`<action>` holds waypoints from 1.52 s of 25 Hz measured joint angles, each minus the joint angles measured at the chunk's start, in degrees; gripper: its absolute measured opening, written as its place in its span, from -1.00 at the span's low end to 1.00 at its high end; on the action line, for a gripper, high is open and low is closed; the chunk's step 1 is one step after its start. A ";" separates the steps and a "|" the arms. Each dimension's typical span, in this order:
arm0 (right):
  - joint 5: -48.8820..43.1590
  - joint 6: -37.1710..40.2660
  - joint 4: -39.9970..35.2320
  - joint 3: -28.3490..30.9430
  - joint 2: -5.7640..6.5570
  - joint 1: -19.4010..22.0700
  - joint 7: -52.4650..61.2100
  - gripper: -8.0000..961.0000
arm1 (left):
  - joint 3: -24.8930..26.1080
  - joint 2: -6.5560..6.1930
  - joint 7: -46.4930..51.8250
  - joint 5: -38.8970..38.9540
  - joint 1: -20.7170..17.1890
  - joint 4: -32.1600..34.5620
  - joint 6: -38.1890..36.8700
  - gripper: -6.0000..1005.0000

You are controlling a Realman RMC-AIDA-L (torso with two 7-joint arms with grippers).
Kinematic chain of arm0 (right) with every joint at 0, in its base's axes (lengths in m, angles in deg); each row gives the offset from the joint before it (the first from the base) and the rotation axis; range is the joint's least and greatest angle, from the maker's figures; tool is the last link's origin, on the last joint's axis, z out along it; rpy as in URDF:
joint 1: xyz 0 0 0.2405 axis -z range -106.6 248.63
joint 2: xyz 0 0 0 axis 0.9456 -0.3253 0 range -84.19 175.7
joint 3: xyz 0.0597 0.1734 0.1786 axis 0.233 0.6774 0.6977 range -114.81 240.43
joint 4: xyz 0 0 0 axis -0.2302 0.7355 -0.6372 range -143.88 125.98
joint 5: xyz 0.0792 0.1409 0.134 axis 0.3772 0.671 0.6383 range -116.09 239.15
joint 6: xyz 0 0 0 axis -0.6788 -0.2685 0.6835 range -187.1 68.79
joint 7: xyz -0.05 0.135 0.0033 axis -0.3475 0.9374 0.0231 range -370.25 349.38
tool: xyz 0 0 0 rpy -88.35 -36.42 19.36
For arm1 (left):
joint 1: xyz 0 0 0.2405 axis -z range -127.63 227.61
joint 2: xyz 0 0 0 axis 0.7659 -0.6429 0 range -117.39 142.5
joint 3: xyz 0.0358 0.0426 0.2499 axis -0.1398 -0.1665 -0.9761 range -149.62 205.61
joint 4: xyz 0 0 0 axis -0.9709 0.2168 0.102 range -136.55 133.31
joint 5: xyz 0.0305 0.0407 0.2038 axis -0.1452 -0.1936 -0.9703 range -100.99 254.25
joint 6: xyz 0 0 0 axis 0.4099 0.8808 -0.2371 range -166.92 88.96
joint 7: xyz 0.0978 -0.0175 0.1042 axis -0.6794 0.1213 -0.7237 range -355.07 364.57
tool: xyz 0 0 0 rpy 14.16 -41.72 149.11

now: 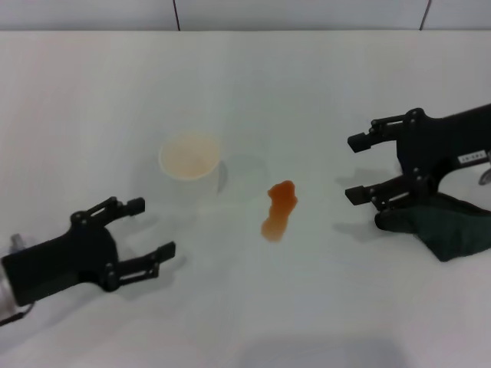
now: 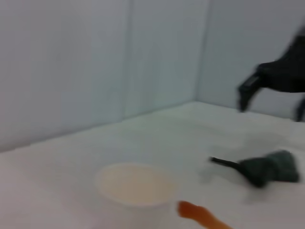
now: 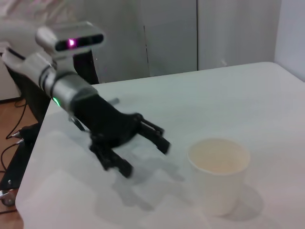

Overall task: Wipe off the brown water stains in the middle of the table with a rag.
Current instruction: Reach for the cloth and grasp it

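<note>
White, smooth, broad surface (image 1: 92,92) fills the head view, grey edge line and pale wall panels at the far side.

Far left, near edge: left gripper (image 1: 150,228), black, fingers spread wide, holding nothing, hovering low and pointing toward the middle. Judged moving.

Left of centre: white paper cup (image 1: 189,158), upright, cream-coloured inside, contents not discernible. It stands near the stain but apart from it.

Centre: brown water stains (image 1: 278,209), one glossy orange-brown elongated blotch running roughly near-to-far.

Right: right gripper (image 1: 356,167), black, fingers wide apart and holding nothing, pointing toward the stain. Just behind and under its lower finger lies the dark green-black soft rag (image 1: 445,230), loosely folded, near the right margin, well apart from the stain. Whether finger and cloth touch: cannot tell.

Step in hand, as judged: pick up the rag. Notes for doing it well:
- draw the right gripper back over the cloth's raised folds, descend, close on a thick bunch;
- leave cloth hanging below the fingers for wiping;
- sweep along the blotch's length, stroking away from the cup so it is not knocked over.
</note>
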 joint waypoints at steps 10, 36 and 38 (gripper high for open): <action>-1.67 0.46 -2.58 0.75 0.09 3.05 0.90 0.75 | 0.42 -0.09 23.72 -17.89 -2.35 28.30 -12.66 0.77; -13.81 -8.07 3.08 1.41 0.65 4.74 0.62 0.54 | -0.81 1.25 29.72 -25.67 4.07 36.84 -16.16 0.77; -14.02 -8.16 3.10 1.26 0.66 4.80 0.26 0.52 | -0.82 1.25 29.70 -25.68 4.13 36.75 -15.47 0.77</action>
